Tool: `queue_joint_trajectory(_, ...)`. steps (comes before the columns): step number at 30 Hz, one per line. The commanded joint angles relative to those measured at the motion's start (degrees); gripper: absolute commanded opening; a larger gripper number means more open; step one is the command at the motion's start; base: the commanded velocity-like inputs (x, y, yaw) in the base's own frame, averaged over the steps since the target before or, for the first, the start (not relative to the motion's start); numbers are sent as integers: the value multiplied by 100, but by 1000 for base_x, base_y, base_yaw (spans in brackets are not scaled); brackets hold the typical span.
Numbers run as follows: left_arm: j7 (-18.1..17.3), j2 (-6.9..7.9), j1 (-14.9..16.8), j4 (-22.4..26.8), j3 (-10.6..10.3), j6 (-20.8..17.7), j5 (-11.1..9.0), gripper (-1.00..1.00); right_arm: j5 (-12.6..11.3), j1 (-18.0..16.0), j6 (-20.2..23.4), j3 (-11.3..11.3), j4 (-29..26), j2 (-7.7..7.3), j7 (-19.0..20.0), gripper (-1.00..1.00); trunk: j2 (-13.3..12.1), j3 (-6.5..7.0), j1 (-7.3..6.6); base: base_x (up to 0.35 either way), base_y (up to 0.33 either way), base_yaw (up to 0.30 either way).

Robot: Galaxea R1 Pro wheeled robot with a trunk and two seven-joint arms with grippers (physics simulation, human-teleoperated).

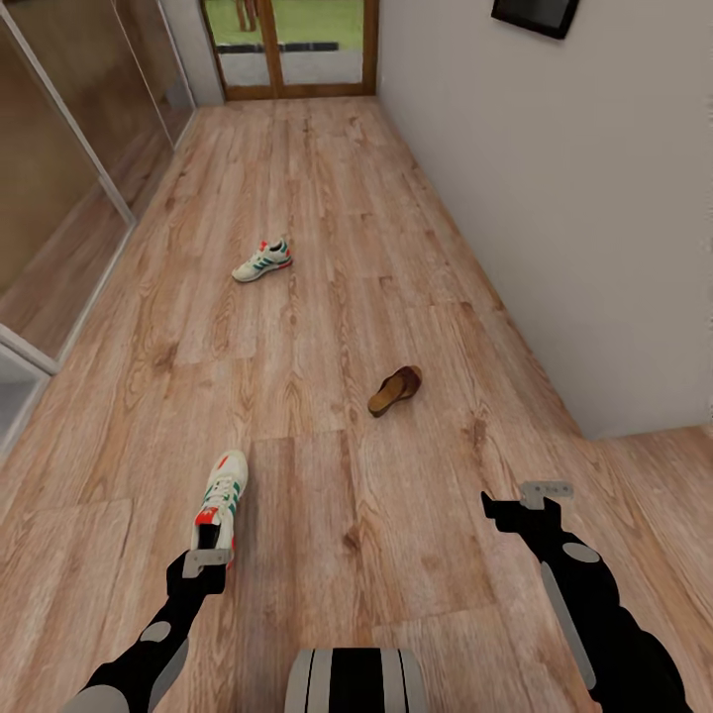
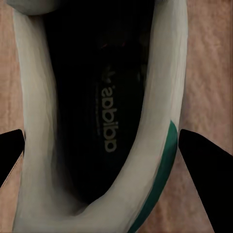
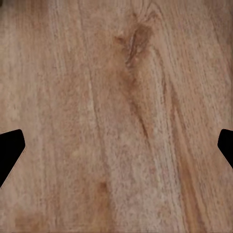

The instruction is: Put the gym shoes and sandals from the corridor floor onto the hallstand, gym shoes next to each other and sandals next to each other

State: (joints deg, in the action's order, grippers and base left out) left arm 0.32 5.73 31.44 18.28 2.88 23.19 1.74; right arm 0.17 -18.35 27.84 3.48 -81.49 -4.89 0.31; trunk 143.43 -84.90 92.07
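I have the left gripper [image 1: 205, 562] down over the heel end of the near shoe [image 1: 220, 505], which sits upright on the floor [image 1: 327, 475] with its toe pointing away from me. In the left wrist view the shoe [image 2: 104, 116] runs lengthwise between the two dark fingertips [image 2: 201, 155], its collar opening and black insole with the adidas print straight under the camera. One finger stands outside each side wall; I see no floor between the tips and the white upper, so the jaws are closed on the shoe and grip it by both sides. The green stripe shows on the side wall next to one fingertip.

The right gripper [image 1: 530, 503] hangs over bare planks, well to the right of the shoe. In its wrist view the right gripper [image 3: 116, 145] shows both tips at the picture's edges with a knot in the wood grain [image 3: 131, 43] between them, so its jaws are released and hold nothing.

Farther up the corridor the second shoe [image 1: 262, 260] lies on the floor, toe toward the left, well apart from the first. A sandal [image 1: 395, 389] lies between the two, off to the right and nearer the white wall [image 1: 574, 228]. A wood-framed glass door [image 1: 287, 45] closes the corridor's far end
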Motion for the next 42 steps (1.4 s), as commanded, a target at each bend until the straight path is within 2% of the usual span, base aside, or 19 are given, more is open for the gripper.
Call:
queue_joint_trajectory(1,-6,-2,2,-7,20,19,16,-100,-2,-2,30,-2,-7,5,2,100,0,20,-3,0,0,0)
queue_joint_trajectory(7,3,1,-8,33,37,27,-13,-100,3,-2,20,-14,9,28,-15,100,-8,153,-19,0,0,0)
queue_joint_trajectory(8,58,54,-56,508,13,-56,37,-100,2,4,14,-14,20,27,-9,100,-10,183,-21,0,0,-58)
queue_joint_trajectory(10,68,84,-239,556,37,-64,41,-100,16,6,-95,-14,135,23,-7,100,-12,244,-26,0,0,-65)
queue_joint_trajectory(11,76,99,-469,629,51,-67,29,-100,67,7,-427,-12,330,4,-2,100,-14,275,-29,0,0,-69)
queue_joint_trajectory(14,83,102,-691,655,55,-53,25,-100,236,7,-880,-8,456,-16,-3,100,-18,368,-37,0,0,-56)
queue_joint_trajectory(15,89,103,-814,645,58,-39,15,-100,369,7,-1074,-7,559,-21,-10,100,-19,399,-39,0,0,-29)
queue_joint_trajectory(18,97,103,-994,638,61,3,-7,-100,619,14,-1310,-6,820,-20,-27,100,-139,480,-105,0,0,-19)
queue_joint_trajectory(19,101,102,-1103,654,62,21,-26,-100,814,32,-1456,-4,1011,-17,-40,100,-179,507,-127,0,0,-9)
queue_joint_trajectory(20,103,100,-1153,664,64,28,-36,-100,908,45,-1533,-3,1103,-16,-45,100,-220,534,-149,0,0,-7)
queue_joint_trajectory(23,106,98,-1281,683,73,44,-81,-100,1111,97,-1791,10,1356,-14,-56,100,-340,614,-215,0,0,-5)
queue_joint_trajectory(24,107,94,-1345,687,76,53,-123,-100,1189,154,-1994,17,1517,-10,-60,100,-380,641,-237,0,0,-2)
queue_joint_trajectory(27,108,93,-1419,668,82,76,-202,-100,1256,289,-2354,23,1750,-1,-63,100,-500,722,-303,0,0,-2)
queue_joint_trajectory(28,108,94,-1466,652,87,104,-264,-100,1280,402,-2623,26,1890,5,-64,100,-540,749,-325,0,0,0)
queue_joint_trajectory(33,108,100,-1622,648,164,268,-451,-100,1301,736,-3446,38,2237,18,-66,100,-741,883,-435,0,0,0)
queue_joint_trajectory(37,103,105,-1731,672,242,367,-512,-100,1301,936,-3897,44,2479,24,-66,100,-901,990,-522,0,0,0)
queue_joint_trajectory(42,101,111,-1945,754,387,500,-551,-100,1294,1129,-4551,47,3053,30,-67,100,-1102,1125,-632,0,0,0)
